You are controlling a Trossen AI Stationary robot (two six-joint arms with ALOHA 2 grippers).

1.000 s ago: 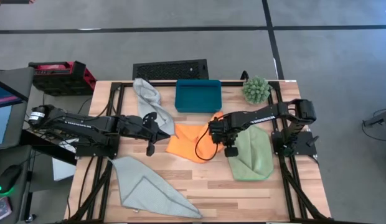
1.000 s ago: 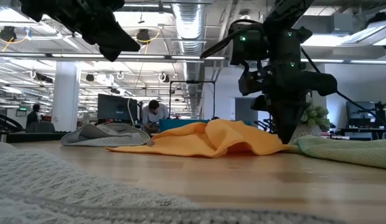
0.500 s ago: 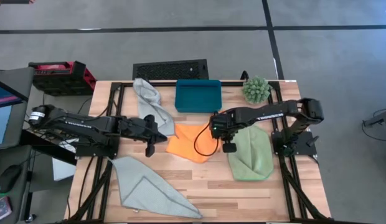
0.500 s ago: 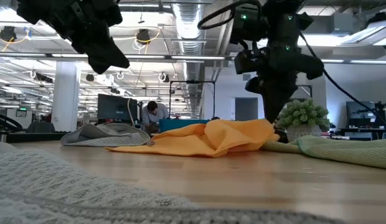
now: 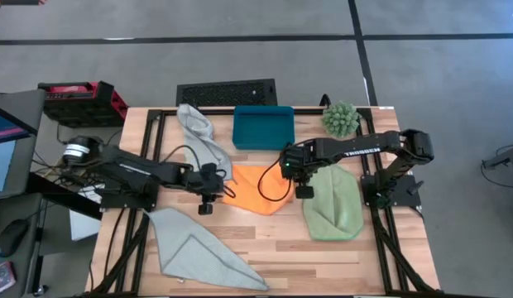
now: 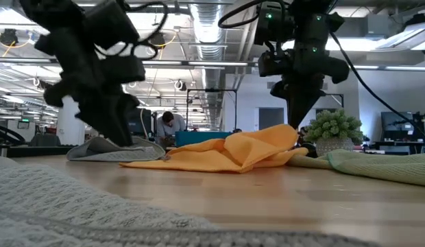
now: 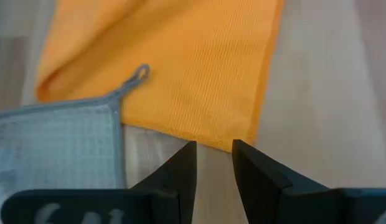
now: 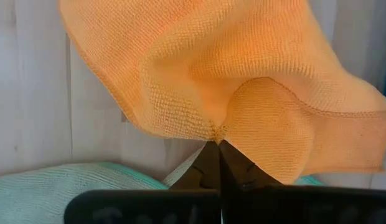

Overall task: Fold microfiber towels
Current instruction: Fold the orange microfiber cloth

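The orange microfiber towel (image 5: 250, 190) lies rumpled mid-table. My right gripper (image 5: 292, 172) is shut on its right end, which is raised (image 6: 284, 136). My left gripper (image 7: 213, 149) is low at the towel's left edge (image 7: 205, 140). It is open, with its fingertips just short of the hem near a corner. One grey towel (image 5: 203, 136) lies at the far left, and its loop corner (image 7: 138, 73) rests on the orange one. A second grey towel (image 5: 198, 252) lies at the near left. The green towel (image 5: 333, 203) lies at the right. My right gripper pinches a gathered bit of the orange towel's hem (image 8: 218, 130) between its two fingers, which come from above and point down. How many layers it holds, I cannot tell. That end is lifted off the table, and the rest (image 6: 199, 159) lies slack on the wood.
A teal tray (image 5: 263, 126) stands at the far middle, and a spiky green plant (image 5: 340, 118) at the far right corner. Bare wood shows near the front edge, between the near grey towel and the green one.
My left gripper has sunk toward the table and tipped downward, ending at the orange towel's left edge. My right gripper has risen a little with the towel's right end, which now stands lifted off the table while the rest stays put.
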